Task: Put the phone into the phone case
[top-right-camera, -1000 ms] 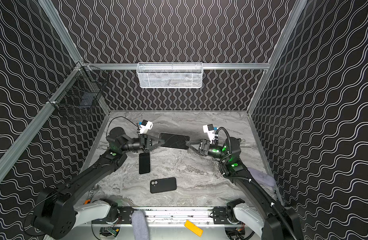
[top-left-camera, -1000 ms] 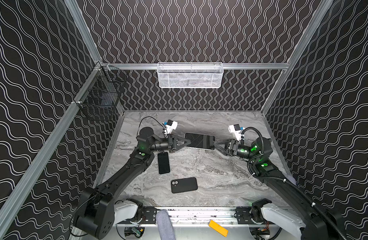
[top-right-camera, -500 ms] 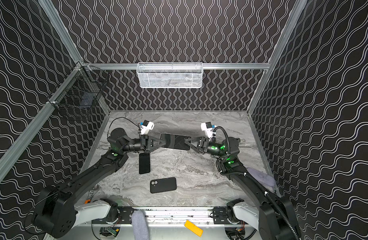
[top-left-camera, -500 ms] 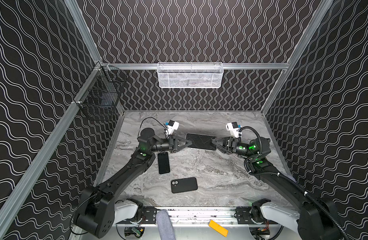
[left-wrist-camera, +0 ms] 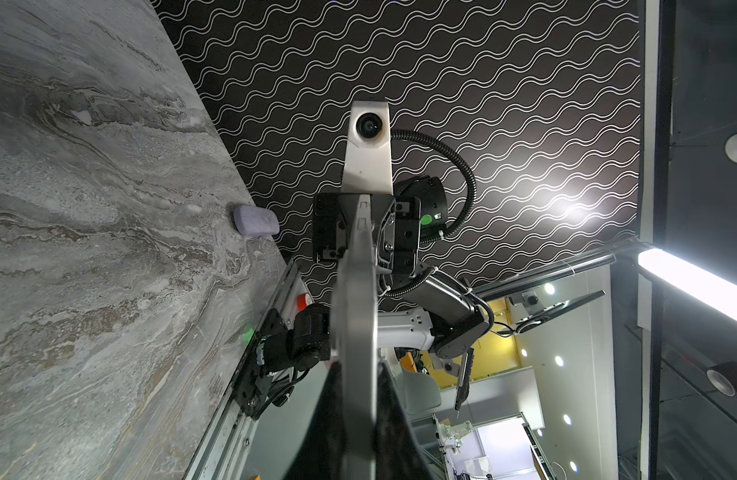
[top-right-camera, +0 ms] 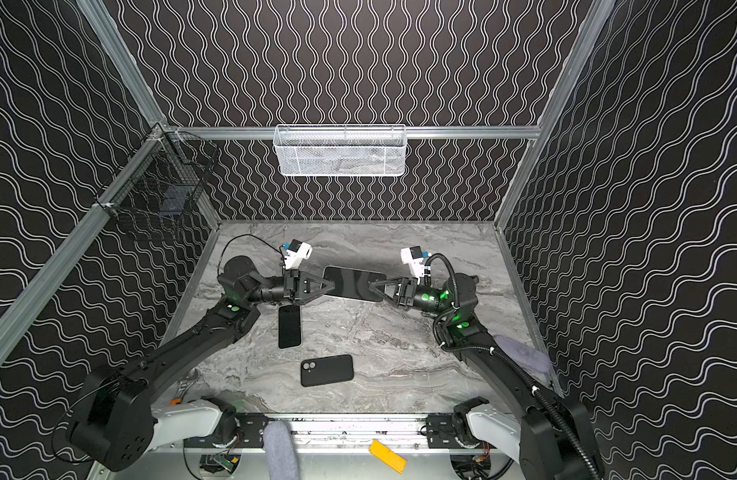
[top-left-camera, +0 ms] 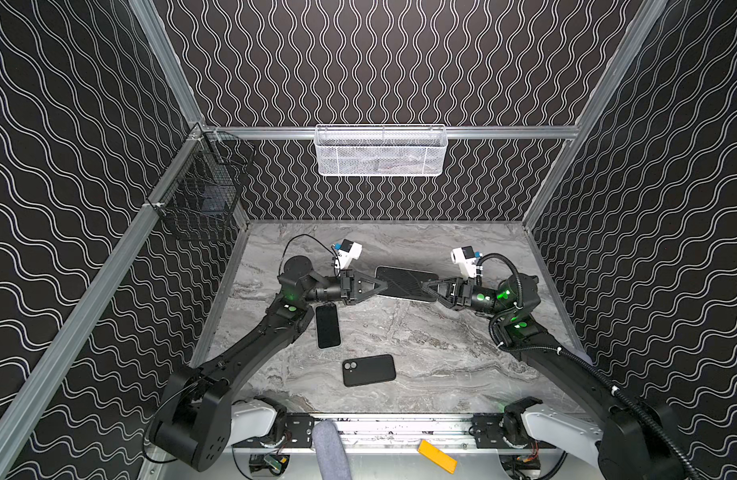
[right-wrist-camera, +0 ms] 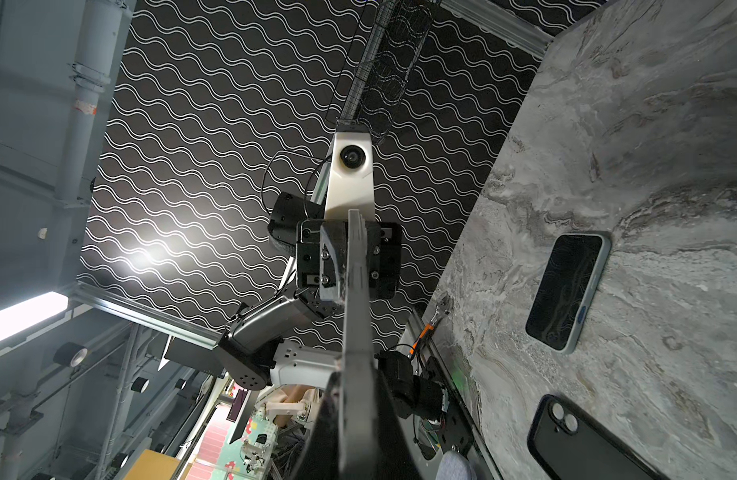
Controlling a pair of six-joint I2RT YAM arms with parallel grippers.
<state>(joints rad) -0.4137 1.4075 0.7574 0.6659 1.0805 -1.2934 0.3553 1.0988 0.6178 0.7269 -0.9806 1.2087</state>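
While clenched on the opposite short ends of a dark slab (top-left-camera: 405, 283), raised over the rear middle of the bench (top-left-camera: 441, 353): left tool (top-left-camera: 378, 286) and right tool (top-left-camera: 425, 287), tips facing. Flat on the bench, screen up, phone (top-left-camera: 328, 326) just in front of the left tool's wrist, touched by neither tool. Open side up, phone case (top-left-camera: 369, 370) nearer the front edge, just apart from the phone. Open bench right of both, up to the right arm (top-left-camera: 566, 365); walls well apart.
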